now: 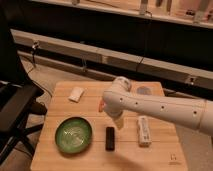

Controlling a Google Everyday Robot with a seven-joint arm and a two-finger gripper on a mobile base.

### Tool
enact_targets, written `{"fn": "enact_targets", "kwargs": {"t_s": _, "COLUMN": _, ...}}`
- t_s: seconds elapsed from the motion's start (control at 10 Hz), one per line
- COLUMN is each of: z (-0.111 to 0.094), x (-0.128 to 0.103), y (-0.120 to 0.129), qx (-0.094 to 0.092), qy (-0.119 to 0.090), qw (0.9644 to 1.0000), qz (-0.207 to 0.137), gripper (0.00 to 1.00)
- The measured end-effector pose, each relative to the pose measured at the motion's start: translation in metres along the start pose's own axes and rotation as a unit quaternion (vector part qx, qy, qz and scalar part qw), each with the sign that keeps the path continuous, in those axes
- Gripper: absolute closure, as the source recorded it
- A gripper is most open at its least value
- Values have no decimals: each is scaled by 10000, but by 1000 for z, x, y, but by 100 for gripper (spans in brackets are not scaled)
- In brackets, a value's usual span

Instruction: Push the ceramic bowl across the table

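Observation:
The ceramic bowl (74, 134), wide, shallow and glossy green with a paler centre, sits on the front left part of the light wooden table (90, 160). My white arm reaches in from the right over the middle of the table. Its gripper (118, 121) hangs below the arm's rounded end, to the right of the bowl and apart from it. Most of the gripper is hidden by the arm. A small orange thing (101, 106) shows at the arm's left edge.
A black bar (109, 138) lies right of the bowl. A white oblong object (143, 130) lies further right. A small white item (76, 94) is at the back left, a grey round thing (144, 90) at the back. A black chair (17, 107) stands left of the table.

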Motion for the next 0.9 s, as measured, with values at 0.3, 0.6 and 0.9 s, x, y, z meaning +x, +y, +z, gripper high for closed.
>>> {"fn": "enact_targets", "kwargs": {"t_s": 0.3, "z": 2, "x": -3, "y": -2, "qx": 0, "qy": -25, "qw": 10000, "qz": -45, "gripper": 20}}
{"fn": "enact_targets", "kwargs": {"t_s": 0.6, "z": 7, "x": -9, "y": -6, "qx": -1, "qy": -52, "qw": 9999, "qz": -108, "gripper": 20}}
{"fn": "enact_targets", "kwargs": {"t_s": 0.9, "z": 9, "x": -12, "y": -7, "qx": 7, "qy": -80, "qw": 9999, "qz": -130, "gripper": 20}}
